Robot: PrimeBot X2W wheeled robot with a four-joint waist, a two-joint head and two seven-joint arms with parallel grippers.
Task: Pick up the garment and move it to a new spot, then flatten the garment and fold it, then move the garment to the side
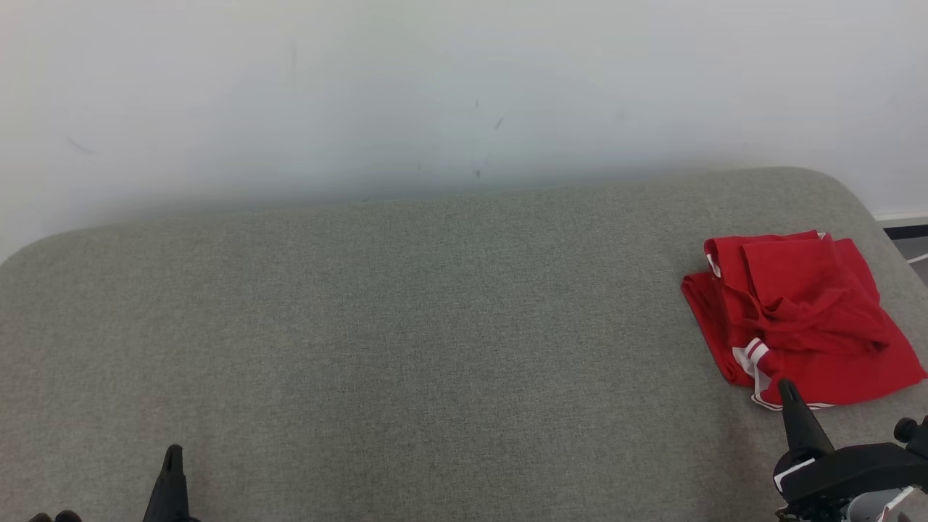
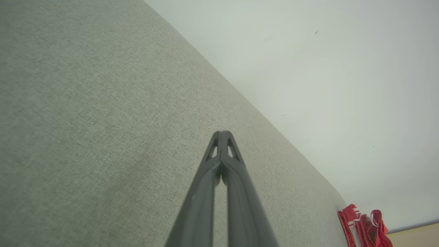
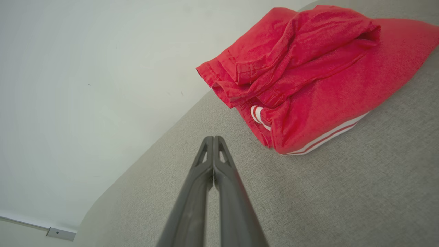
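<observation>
The garment point(image 1: 797, 315) is red with white stripes at the trim and lies in a loose folded bundle at the right end of the grey surface. It appears large in the right wrist view point(image 3: 308, 79) and small at the lower right of the left wrist view point(image 2: 363, 226). My right gripper point(image 1: 787, 388) is shut and empty, its tip just short of the garment's near edge point(image 3: 213, 138). My left gripper point(image 1: 172, 453) sits at the lower left, shut on nothing, far from the garment point(image 2: 221, 133).
The grey fabric surface point(image 1: 406, 333) has rounded far corners and stands against a white wall point(image 1: 435, 87). A strip of floor point(image 1: 910, 250) shows past its right end.
</observation>
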